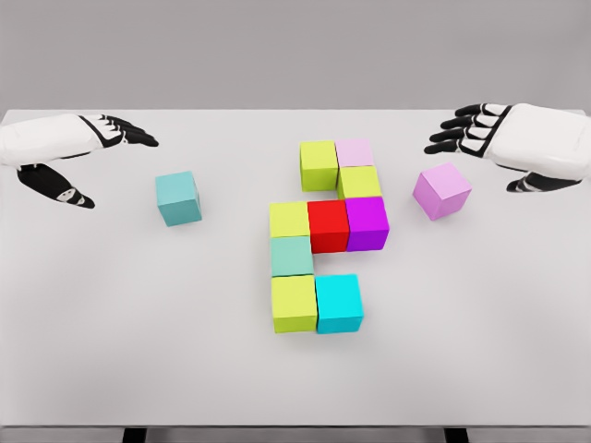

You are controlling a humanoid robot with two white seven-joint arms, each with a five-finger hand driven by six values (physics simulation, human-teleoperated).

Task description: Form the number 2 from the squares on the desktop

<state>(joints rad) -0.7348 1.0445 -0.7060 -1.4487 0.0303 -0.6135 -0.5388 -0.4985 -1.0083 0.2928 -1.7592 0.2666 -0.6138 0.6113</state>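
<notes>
A teal cube sits alone just right of the left hand, and a lilac cube sits near the right hand. Both hands are open and hold nothing. Nine cubes touch in the middle of the table, maybe part of a 2.

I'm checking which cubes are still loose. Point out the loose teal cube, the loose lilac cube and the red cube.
loose teal cube (178, 197), head view, front face.
loose lilac cube (441, 191), head view, top face.
red cube (327, 226), head view, front face.
</notes>
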